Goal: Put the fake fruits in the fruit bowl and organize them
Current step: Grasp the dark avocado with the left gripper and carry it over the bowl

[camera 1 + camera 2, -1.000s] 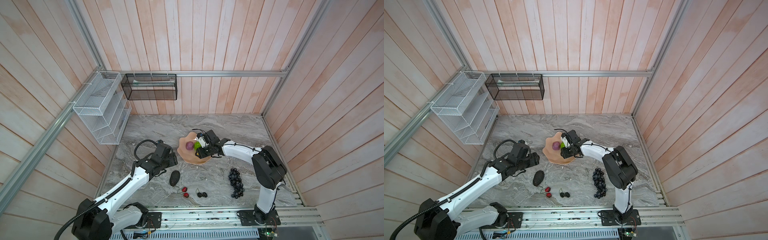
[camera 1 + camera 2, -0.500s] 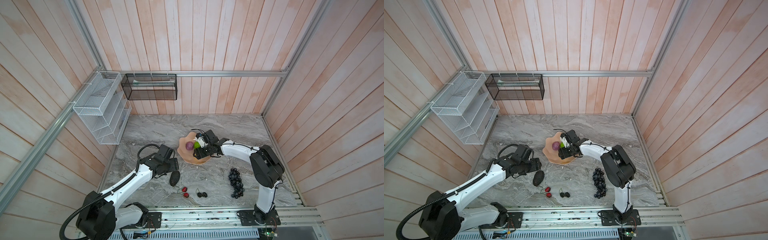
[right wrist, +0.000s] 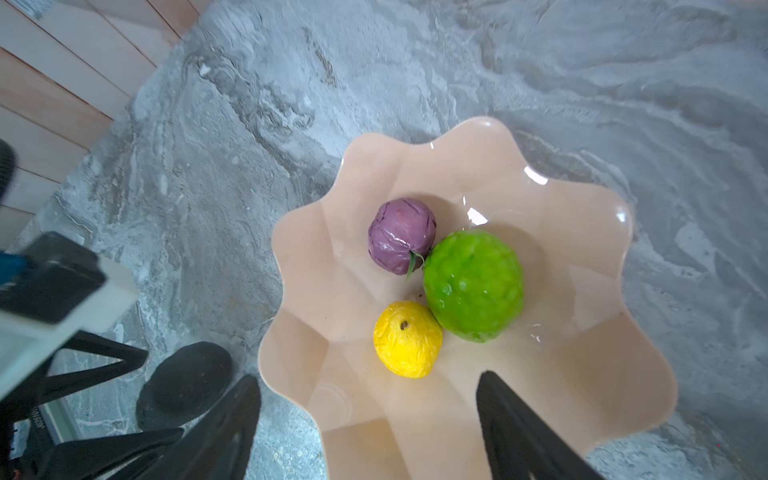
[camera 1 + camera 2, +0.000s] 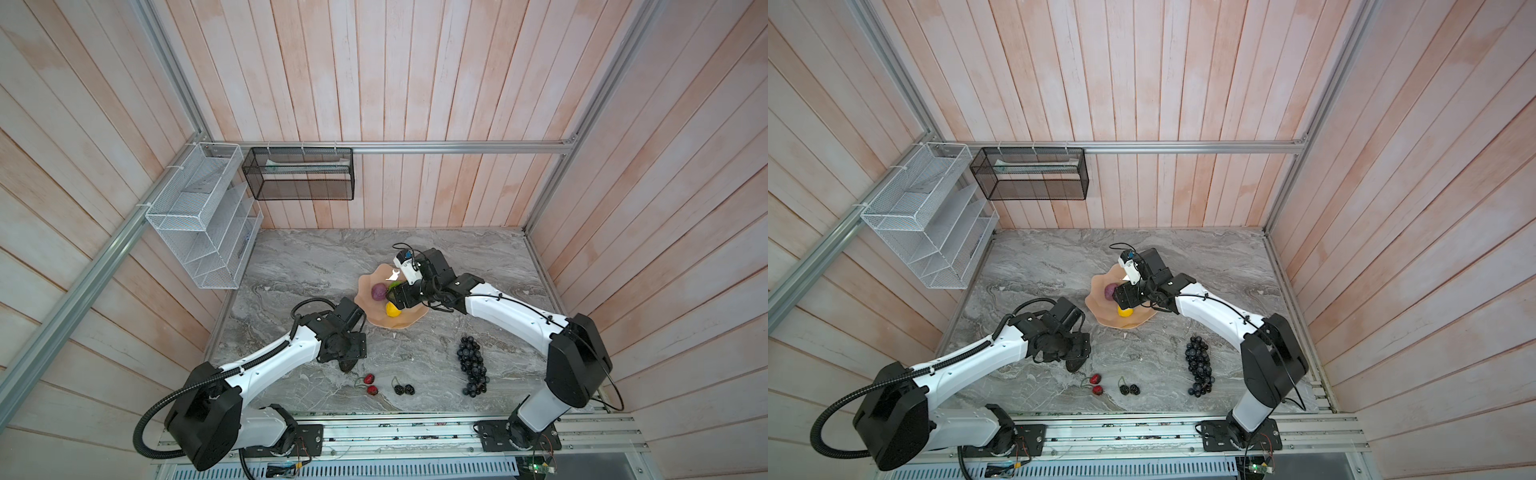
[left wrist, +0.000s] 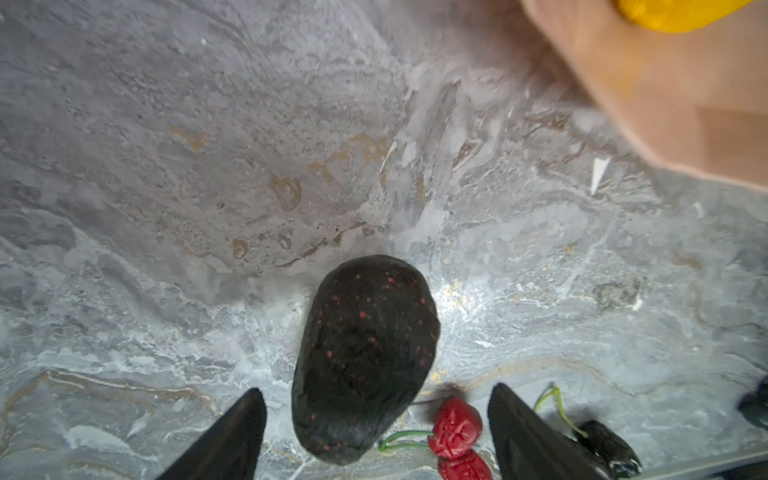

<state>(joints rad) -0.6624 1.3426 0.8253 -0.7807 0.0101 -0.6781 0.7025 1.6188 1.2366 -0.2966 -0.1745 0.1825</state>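
**Marble top (image 4: 311, 266): three fruits in the bowl, four out**

A white wire rack (image 4: 199, 216) and a black mesh basket (image 4: 299, 174) hang far left, well apart from the fruit. The left claw (image 5: 376, 390) is spread wide astride the avocado (image 5: 365, 345), with a gap on each side. The red pair (image 4: 370, 384) and black berry pair (image 4: 404, 389) lie just beside it. The right claw (image 3: 369, 377) gapes empty over the fruit bowl (image 3: 582, 374), which holds the purple fruit (image 3: 401, 235), green fruit (image 3: 473, 284) and yellow fruit (image 3: 407, 338). The grape bunch (image 4: 471, 365) lies furthest right.

White wire rack (image 4: 199, 216) and black mesh basket (image 4: 299, 176) hang above the marble tabletop (image 4: 311, 259).
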